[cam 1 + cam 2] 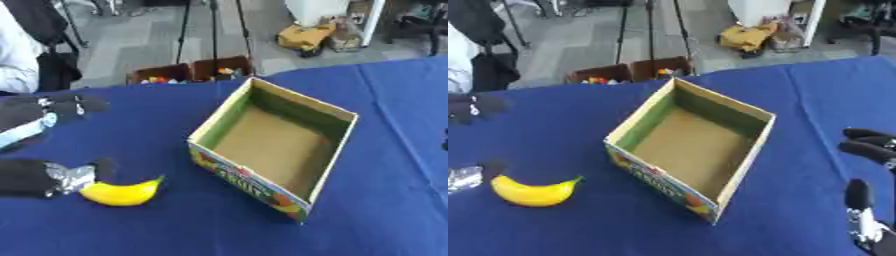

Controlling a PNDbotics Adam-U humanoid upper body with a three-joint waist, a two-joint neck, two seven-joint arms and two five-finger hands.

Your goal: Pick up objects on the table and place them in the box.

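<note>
The box [278, 150] is empty; my left hand [61, 177], thumb and fingers spread, reaches the banana [122, 193], not yet gripped.

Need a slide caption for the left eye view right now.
Left robot hand beside the banana on the blue table; empty cardboard box sits open to its right.

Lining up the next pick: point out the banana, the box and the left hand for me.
banana [122, 193]: left eye view, middle of its yellow body.
box [337, 150]: left eye view, its right wall.
left hand [66, 177]: left eye view, silver part beside the banana's end.
</note>
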